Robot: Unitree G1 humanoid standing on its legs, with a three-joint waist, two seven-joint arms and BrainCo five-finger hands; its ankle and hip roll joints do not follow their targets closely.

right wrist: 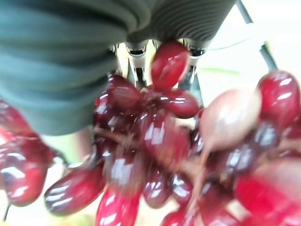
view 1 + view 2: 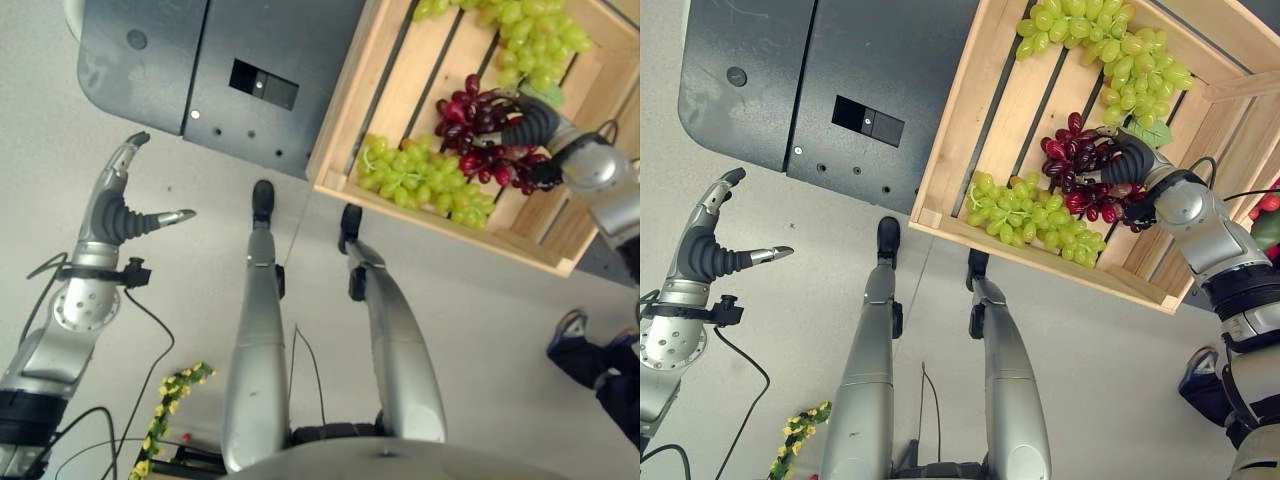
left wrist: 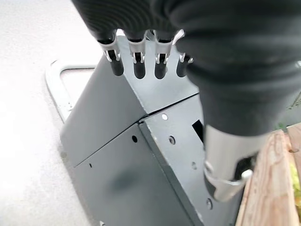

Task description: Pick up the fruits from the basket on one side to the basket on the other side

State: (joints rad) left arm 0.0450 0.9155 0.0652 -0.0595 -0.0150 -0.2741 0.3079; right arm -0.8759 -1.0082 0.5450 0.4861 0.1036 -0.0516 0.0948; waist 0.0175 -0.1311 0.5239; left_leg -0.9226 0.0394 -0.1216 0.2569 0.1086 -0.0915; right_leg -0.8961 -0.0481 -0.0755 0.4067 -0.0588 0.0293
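Right wrist view is showing the right hand point(image 2: 1127, 160) curling into the red grapes point(image 2: 1080, 165) lying in the wooden crate point(image 2: 950, 170), and grapes gripped loosely could be tearing off on lifting, while the left hand point(image 2: 712, 250) is hanging spread, holding nothing.

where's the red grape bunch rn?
In the wooden crate on the robot's right, the red grapes lie between two green bunches, with the right hand on them.
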